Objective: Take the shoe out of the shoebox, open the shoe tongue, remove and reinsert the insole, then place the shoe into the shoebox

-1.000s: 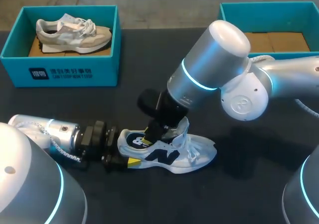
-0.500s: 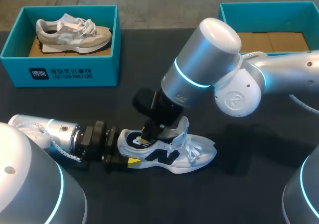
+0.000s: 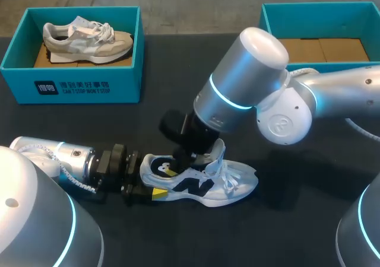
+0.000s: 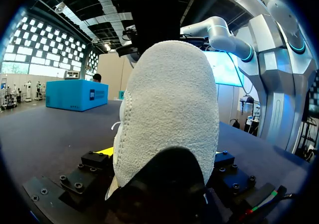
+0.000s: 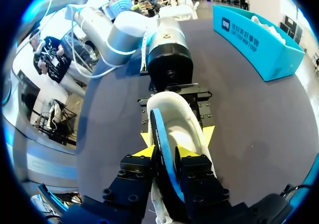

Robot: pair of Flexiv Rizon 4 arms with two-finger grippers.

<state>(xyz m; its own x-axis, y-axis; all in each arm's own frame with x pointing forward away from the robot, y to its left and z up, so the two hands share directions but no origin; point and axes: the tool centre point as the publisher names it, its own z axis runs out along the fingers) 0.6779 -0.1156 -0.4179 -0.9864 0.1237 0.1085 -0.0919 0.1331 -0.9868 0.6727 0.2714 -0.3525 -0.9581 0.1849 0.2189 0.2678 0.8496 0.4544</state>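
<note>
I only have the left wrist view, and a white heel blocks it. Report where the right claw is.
Observer: The right claw is down in the opening of the shoe, near the heel end.
Operator: Tell me what it has.
Observer: In the right wrist view its fingers pinch what looks like the blue-edged insole from both sides.
Operator: Give me the shoebox.
Observer: An open teal shoebox sits at the far right of the table, behind the right arm. What shows of its inside is bare cardboard.
</note>
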